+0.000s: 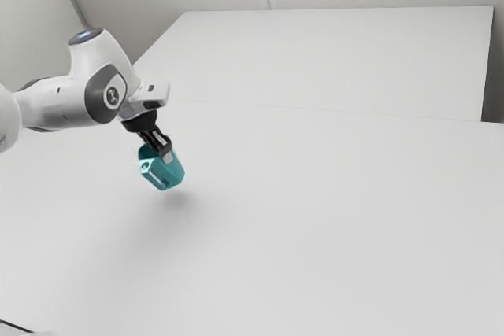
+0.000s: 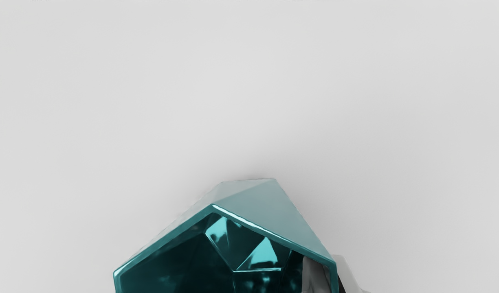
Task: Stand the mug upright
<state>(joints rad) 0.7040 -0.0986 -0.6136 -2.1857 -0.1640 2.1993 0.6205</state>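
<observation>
My gripper [image 1: 166,156] comes down on the teal faceted mug [image 1: 171,173], which hangs tilted over the table with a soft shadow below it. In the wrist view the mug [image 2: 269,215] turns its open mouth up toward the hand. The gripper [image 2: 334,273] is shut on the mug's side wall there, one fingertip inside the mouth and the other against the outside. Part of the mug is cut off by that view's edge.
A plain pale table [image 1: 331,218] extends under and around the mug. Behind it stands a large white panel [image 1: 339,60]. A thin dark cable [image 1: 16,326] lies at the exterior view's lower left corner.
</observation>
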